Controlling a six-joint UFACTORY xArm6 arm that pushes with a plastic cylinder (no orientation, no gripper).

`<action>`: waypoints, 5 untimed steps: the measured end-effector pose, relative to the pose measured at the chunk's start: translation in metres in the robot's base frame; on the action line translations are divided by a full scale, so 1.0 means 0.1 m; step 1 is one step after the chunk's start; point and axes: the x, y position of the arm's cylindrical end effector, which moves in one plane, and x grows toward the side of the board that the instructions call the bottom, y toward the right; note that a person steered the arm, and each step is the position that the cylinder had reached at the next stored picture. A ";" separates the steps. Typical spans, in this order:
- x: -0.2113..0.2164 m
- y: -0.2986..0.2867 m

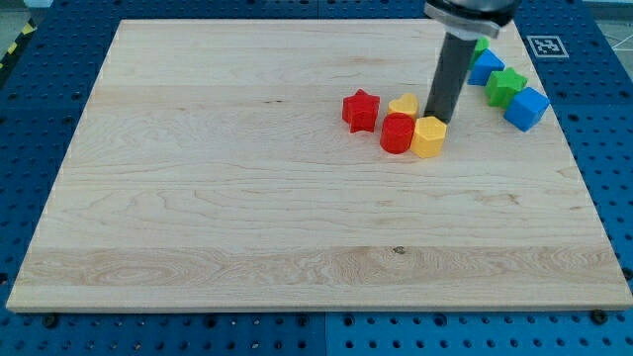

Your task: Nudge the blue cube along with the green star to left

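A pale wooden board lies on a blue perforated bench. Toward two o'clock sits a tight cluster: a red star, a yellow block, a red cylinder and a yellow hexagonal block. Near the one o'clock corner lie a blue block, a green star and a blue cube, with another green block partly hidden.

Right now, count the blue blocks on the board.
2: one blue block beside the rod at the view's upper right, one blue cube just below-right of the green star. Rod may hide more.
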 end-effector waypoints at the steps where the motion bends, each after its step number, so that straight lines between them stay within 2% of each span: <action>1: 0.35 0.10; 2: 0.63 0.56; 3: 0.62 1.45; 4: 0.32 1.96; 5: 0.06 1.97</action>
